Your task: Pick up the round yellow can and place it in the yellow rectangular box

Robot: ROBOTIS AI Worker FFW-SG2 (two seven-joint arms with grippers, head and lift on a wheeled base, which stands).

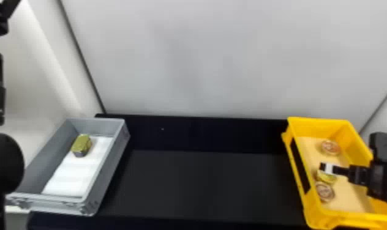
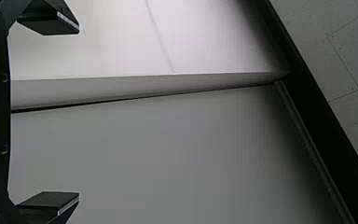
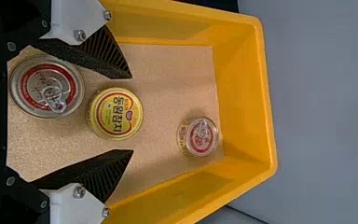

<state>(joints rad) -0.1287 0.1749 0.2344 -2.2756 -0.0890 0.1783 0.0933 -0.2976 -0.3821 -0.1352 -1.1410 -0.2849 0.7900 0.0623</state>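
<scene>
My right gripper (image 3: pixel 132 114) hangs with fingers apart, the round yellow can (image 3: pixel 115 113) between or just below their tips in the yellow box (image 3: pixel 267 116), where lifting out crookedly could knock it into the red-ringed can (image 3: pixel 41 93) nearer my palm.

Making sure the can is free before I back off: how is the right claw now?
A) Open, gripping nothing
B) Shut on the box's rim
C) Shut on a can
A: the right claw's fingers stand apart, with a gap between each of them and the yellow can.
</scene>
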